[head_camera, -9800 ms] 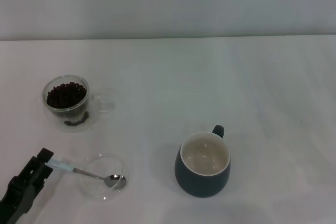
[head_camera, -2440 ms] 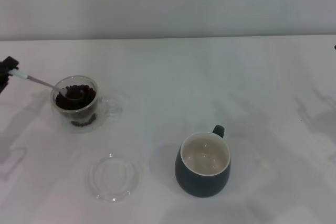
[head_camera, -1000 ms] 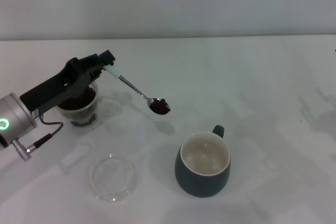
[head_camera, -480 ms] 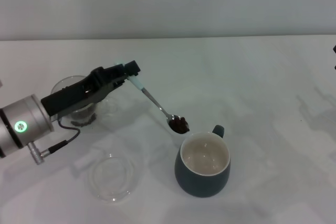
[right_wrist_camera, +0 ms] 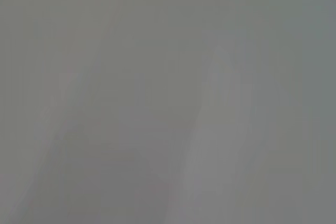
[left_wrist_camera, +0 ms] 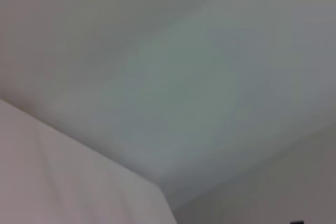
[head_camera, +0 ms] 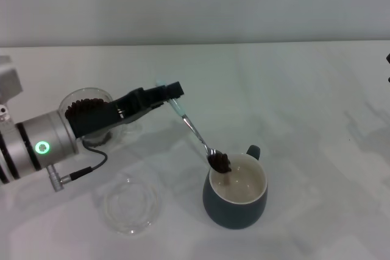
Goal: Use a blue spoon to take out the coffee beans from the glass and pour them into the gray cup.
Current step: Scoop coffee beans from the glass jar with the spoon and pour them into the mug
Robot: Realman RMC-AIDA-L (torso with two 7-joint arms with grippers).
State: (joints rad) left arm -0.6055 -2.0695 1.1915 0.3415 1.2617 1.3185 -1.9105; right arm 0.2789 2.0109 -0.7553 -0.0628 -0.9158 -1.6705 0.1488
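Observation:
In the head view my left gripper (head_camera: pixel 172 91) is shut on the pale handle of the blue spoon (head_camera: pixel 196 132). The spoon slants down to the right. Its bowl carries a small heap of coffee beans (head_camera: pixel 220 162) just over the left rim of the gray cup (head_camera: pixel 236 193). The cup stands at centre front with a cream-white inside. The glass (head_camera: pixel 85 112), with more beans inside, stands at the left, partly hidden behind my left arm. The wrist views show only blank surface. Only a dark sliver of the right arm (head_camera: pixel 388 59) shows at the right edge.
A shallow clear glass dish (head_camera: pixel 129 204) lies on the white table (head_camera: pixel 304 101) at front left, below my left arm. A cable hangs from the arm near the dish.
My left gripper has carried the loaded spoon from the glass rightward. The bowl has gone from left of the cup to over its rim.

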